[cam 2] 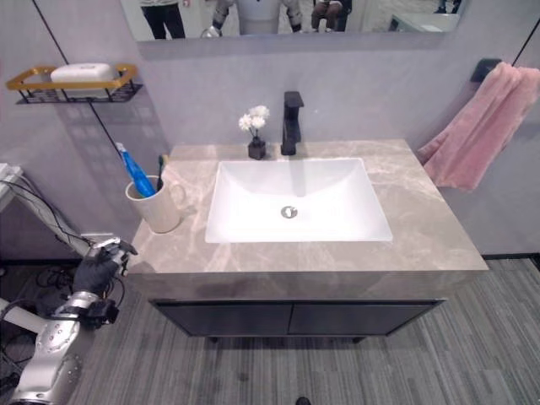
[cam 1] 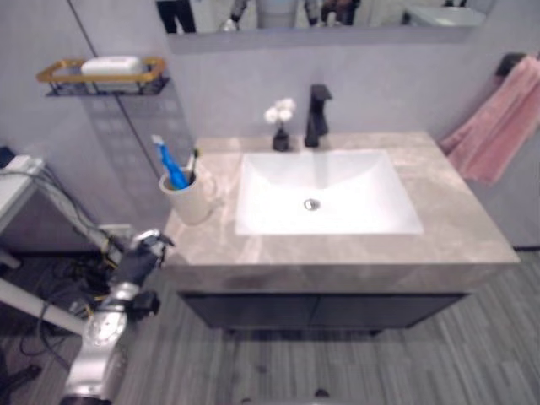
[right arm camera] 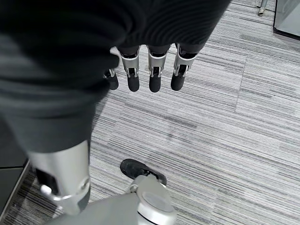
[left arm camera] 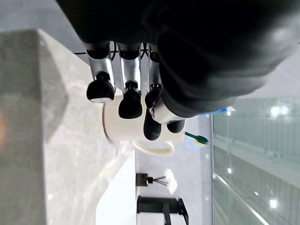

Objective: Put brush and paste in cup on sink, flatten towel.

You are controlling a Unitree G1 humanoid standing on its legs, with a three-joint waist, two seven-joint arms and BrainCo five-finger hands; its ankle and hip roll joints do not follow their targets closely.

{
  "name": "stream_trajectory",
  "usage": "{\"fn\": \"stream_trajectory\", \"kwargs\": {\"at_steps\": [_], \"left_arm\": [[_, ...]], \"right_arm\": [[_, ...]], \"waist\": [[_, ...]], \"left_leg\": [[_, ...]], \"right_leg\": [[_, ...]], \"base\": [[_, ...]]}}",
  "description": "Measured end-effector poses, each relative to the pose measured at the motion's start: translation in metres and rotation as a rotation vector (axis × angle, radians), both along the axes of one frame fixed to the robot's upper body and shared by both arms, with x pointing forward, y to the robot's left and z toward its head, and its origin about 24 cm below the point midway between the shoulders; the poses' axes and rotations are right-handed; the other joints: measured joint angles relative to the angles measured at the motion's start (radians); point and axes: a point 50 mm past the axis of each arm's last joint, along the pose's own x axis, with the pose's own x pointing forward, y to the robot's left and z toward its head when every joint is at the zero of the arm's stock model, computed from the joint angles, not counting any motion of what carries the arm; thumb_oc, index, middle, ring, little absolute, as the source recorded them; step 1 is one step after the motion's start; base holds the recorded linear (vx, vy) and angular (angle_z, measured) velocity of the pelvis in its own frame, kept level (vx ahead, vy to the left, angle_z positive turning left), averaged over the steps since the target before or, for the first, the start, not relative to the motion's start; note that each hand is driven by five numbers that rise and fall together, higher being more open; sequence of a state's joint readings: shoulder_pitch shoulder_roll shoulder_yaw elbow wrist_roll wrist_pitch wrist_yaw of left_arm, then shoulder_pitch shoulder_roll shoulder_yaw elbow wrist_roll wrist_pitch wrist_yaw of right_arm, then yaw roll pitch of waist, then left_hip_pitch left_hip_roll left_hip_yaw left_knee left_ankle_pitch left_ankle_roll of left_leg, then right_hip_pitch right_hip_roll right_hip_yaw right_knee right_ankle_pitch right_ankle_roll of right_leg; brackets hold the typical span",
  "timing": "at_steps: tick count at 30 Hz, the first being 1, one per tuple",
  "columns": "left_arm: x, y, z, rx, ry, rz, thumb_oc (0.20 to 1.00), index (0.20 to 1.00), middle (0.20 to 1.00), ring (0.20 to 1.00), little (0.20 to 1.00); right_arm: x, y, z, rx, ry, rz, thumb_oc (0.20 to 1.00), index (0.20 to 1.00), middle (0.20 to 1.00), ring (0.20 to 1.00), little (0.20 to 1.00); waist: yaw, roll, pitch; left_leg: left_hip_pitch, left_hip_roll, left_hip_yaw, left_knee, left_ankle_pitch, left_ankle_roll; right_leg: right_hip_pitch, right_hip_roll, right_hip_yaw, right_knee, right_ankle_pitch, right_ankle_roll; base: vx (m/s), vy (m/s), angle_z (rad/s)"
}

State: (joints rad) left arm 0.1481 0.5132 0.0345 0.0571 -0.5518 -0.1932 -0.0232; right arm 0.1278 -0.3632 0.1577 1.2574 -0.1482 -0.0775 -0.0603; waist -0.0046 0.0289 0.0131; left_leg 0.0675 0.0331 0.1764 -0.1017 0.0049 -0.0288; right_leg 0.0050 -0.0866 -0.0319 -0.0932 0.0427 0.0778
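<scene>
A white cup (cam 1: pixel 191 201) stands on the counter (cam 1: pixel 456 219) left of the basin. A blue toothpaste tube (cam 1: pixel 171 166) and a toothbrush (cam 1: pixel 193 163) stand inside it. A pink towel (cam 1: pixel 498 126) hangs bunched from a wall hook at the right. My left hand (cam 1: pixel 139 257) hangs below the counter's left front corner, nearly closed and holding nothing; in its wrist view the cup (left arm camera: pixel 112 131) shows past the fingers (left arm camera: pixel 130 101). My right hand (right arm camera: pixel 157 70) hangs over the striped floor with straight fingers, open and holding nothing.
A white basin (cam 1: pixel 325 194) is set in the counter, with a black faucet (cam 1: pixel 317 116) and a small flower vase (cam 1: pixel 281 126) behind it. A wall shelf (cam 1: pixel 105 74) with soap hangs at the upper left. Cables and a white stand crowd the floor at the left.
</scene>
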Motion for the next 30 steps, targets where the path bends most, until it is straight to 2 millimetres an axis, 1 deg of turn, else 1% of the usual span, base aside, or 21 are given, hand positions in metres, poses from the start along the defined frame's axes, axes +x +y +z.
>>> {"fn": "stream_trajectory", "kwargs": {"at_steps": [1,6,14,17,18,21,25,27,30], "left_arm": [[0.000,0.000,0.000,-0.002,-0.001,0.003,0.200,0.200,0.200,0.200,0.200],[0.004,0.000,0.003,-0.038,-0.020,0.031,0.200,0.200,0.200,0.200,0.200],[0.003,0.008,0.003,-0.054,-0.008,0.067,0.200,0.200,0.200,0.200,0.200],[0.003,0.013,0.006,-0.049,0.001,0.068,0.200,0.200,0.200,0.200,0.200],[0.003,0.015,0.006,-0.077,0.005,0.072,0.200,0.200,0.200,0.200,0.200],[0.003,0.018,0.007,-0.085,0.013,0.070,0.200,0.200,0.200,0.200,0.200],[0.004,0.024,0.012,-0.082,0.017,0.066,0.200,0.200,0.200,0.200,0.200],[0.004,0.024,0.013,-0.097,0.015,0.063,0.200,0.200,0.200,0.200,0.200],[0.004,0.024,0.013,-0.105,0.015,0.052,0.200,0.200,0.200,0.200,0.200]], "right_arm": [[0.003,0.001,0.000,0.002,-0.013,0.002,1.000,1.000,1.000,1.000,1.000],[0.000,-0.002,0.001,0.002,-0.030,-0.062,1.000,1.000,1.000,1.000,1.000],[-0.016,-0.004,0.001,-0.002,0.010,-0.075,1.000,1.000,1.000,1.000,1.000],[-0.015,-0.004,0.001,-0.001,0.009,-0.074,1.000,1.000,1.000,1.000,1.000],[-0.015,-0.004,0.001,-0.002,0.009,-0.073,1.000,1.000,1.000,1.000,1.000],[-0.014,-0.005,0.001,-0.003,0.007,-0.073,1.000,1.000,1.000,1.000,1.000],[-0.014,-0.010,0.003,-0.015,0.008,-0.070,1.000,1.000,1.000,1.000,1.000],[-0.014,-0.014,0.005,-0.026,0.008,-0.069,1.000,1.000,1.000,1.000,1.000],[-0.014,-0.015,0.005,-0.025,0.007,-0.075,1.000,1.000,1.000,1.000,1.000]], "waist": [[-0.004,-0.002,0.001],[-0.006,-0.004,0.005],[-0.007,0.000,0.017],[-0.007,0.000,0.019],[-0.008,0.002,0.020],[-0.008,0.003,0.021],[-0.008,0.009,0.027],[-0.008,0.011,0.027],[-0.009,0.011,0.028]], "left_leg": [[0.000,0.000,0.002,0.001,0.000,0.000],[-0.001,0.002,0.003,-0.001,-0.001,0.000],[-0.006,0.006,-0.001,-0.003,-0.001,0.000],[-0.008,0.006,-0.001,-0.002,-0.001,-0.001],[-0.009,0.006,-0.003,0.000,-0.001,-0.001],[-0.013,0.006,-0.005,0.000,-0.001,-0.001],[-0.015,0.006,-0.007,0.001,-0.001,-0.001],[-0.015,0.006,-0.009,0.000,-0.001,-0.001],[-0.017,0.006,-0.011,-0.002,-0.001,-0.001]], "right_leg": [[-0.001,0.001,0.001,0.000,0.001,0.000],[-0.001,0.002,0.002,0.000,0.000,0.000],[-0.004,0.005,-0.002,0.000,-0.001,-0.002],[-0.006,0.005,-0.004,0.000,0.000,-0.002],[-0.006,0.005,-0.006,0.000,0.000,-0.002],[-0.008,0.005,-0.008,0.000,0.000,-0.002],[-0.007,0.005,-0.011,0.000,0.000,-0.002],[-0.008,0.005,-0.012,0.000,-0.001,-0.002],[-0.010,0.006,-0.014,0.000,-0.002,-0.003]], "base": [[0.04,-0.006,-0.04],[0.02,-0.006,-0.01],[0.01,-0.008,0.00],[0.00,0.000,0.00],[0.00,0.000,0.00],[0.00,0.000,0.00],[0.00,0.000,0.00],[0.00,0.000,0.00],[0.00,0.000,0.00]]}}
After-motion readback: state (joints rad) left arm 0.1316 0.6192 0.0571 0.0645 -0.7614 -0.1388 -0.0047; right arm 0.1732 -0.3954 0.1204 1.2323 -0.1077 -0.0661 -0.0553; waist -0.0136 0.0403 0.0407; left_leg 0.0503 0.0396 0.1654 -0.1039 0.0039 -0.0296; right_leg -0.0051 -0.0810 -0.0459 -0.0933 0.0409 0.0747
